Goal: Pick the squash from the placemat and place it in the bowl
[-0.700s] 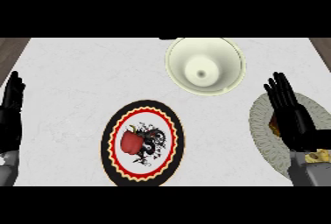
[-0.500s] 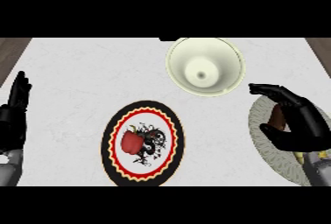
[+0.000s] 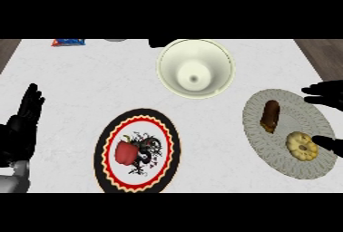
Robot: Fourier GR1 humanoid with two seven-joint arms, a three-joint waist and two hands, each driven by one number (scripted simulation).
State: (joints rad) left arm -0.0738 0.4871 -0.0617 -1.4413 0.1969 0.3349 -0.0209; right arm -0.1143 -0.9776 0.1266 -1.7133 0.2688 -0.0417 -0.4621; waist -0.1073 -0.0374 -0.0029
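Note:
A pale yellow, round, scalloped squash (image 3: 301,145) lies on the grey oval placemat (image 3: 267,149) at the right. Beside it on the placemat lies a brown oblong thing (image 3: 270,116). The cream bowl (image 3: 196,68) stands empty at the back, left of the placemat. My right hand (image 3: 327,97) shows at the right edge, open. Its fingers spread over the placemat's far right rim and its thumb (image 3: 330,142) is just right of the squash, holding nothing. My left hand (image 3: 24,121) rests open at the left edge, fingers up.
A round plate (image 3: 136,123) with a black and red rim holds a red pepper (image 3: 125,152) at the front centre. A blue packet (image 3: 68,42) and a grey object (image 3: 115,40) lie at the counter's back edge. Dark floor shows past both back corners.
My right hand has drawn off to the right edge, uncovering the squash and the brown thing on the placemat. The left hand has barely moved.

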